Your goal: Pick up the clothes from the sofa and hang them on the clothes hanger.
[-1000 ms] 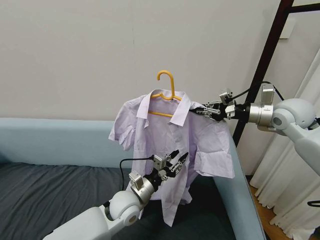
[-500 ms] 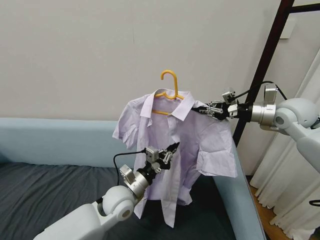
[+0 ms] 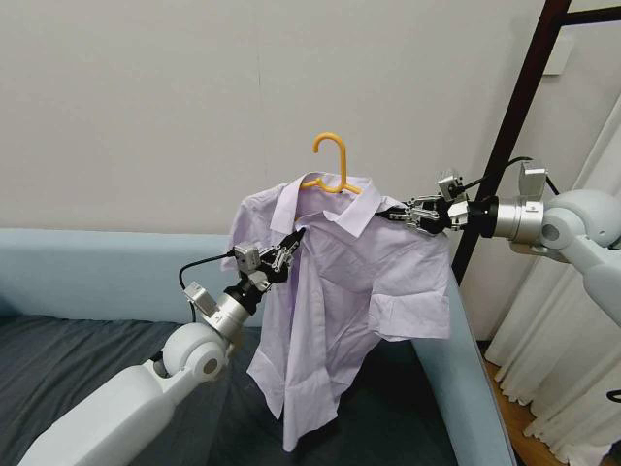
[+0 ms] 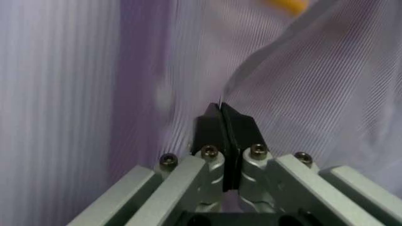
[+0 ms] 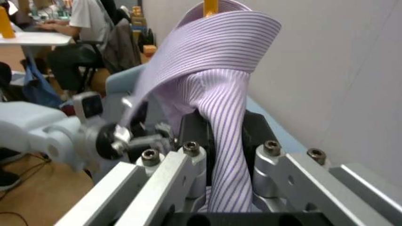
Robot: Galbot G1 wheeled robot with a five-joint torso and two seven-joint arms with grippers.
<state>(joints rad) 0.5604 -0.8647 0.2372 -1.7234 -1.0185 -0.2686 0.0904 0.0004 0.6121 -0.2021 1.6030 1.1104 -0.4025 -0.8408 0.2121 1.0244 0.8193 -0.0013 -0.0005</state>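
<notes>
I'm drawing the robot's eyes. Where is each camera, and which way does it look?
Head view: on the head, facing forward and down at the shirt on its hanger above the sofa; the left gripper holds the shirt's front edge, the right gripper its shoulder.
Left wrist view: on the left wrist, looking along its shut fingers at the shirt they pinch.
Right wrist view: on the right wrist, looking along its fingers clamped on shirt fabric; the left arm shows beyond.
Shared: all three see the shirt and hanger.

A plain pale wall (image 3: 146, 97) stands behind, white curtains (image 3: 563, 388) and wooden floor (image 3: 512, 432) at right.
</notes>
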